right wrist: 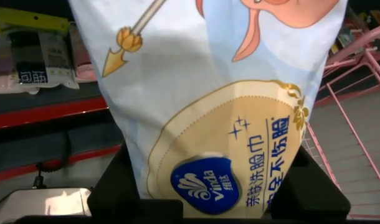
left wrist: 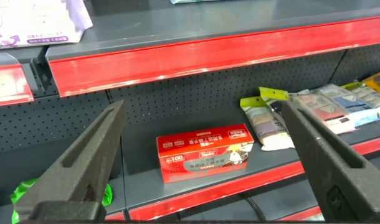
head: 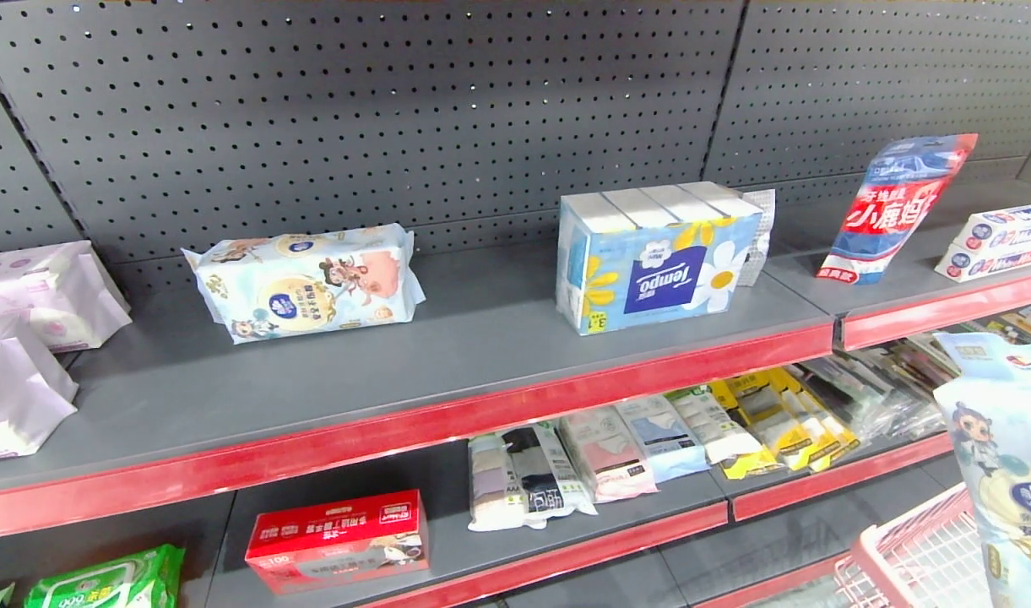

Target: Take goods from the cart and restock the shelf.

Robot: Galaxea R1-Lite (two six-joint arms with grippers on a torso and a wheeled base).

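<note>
At a grey store shelf (head: 481, 338), red strip along the front edge, dark perforated panel (head: 397, 101) behind. Left gripper (left wrist: 202, 112): jaws spread wide, nothing between them, facing the lower shelf level where a red box (left wrist: 204, 151) lies flat. Right gripper (right wrist: 221, 186): clamped on a wipes pack (right wrist: 209, 93), with dark fingers (right wrist: 124, 180) against either side of its lower end. How deep they bite is hard to judge, since the pack covers them. In the head view the wipes pack (head: 1005, 473) stands upright at the right margin, above the pink wire cart (head: 912, 557). On the top shelf a matching pack (head: 304, 283) rests on its long edge left of centre. A tissue bundle (head: 659, 257) sits to its right, well apart. Farther right, a blue-and-red pouch (head: 895, 207) leans on the panel, near two stacked toothpaste boxes (head: 996, 241). Pale pink packs (head: 34, 312) at far left. Below: folded garment packs (head: 566, 464) in a row, and a green pack (head: 101, 583) at the left.
</note>
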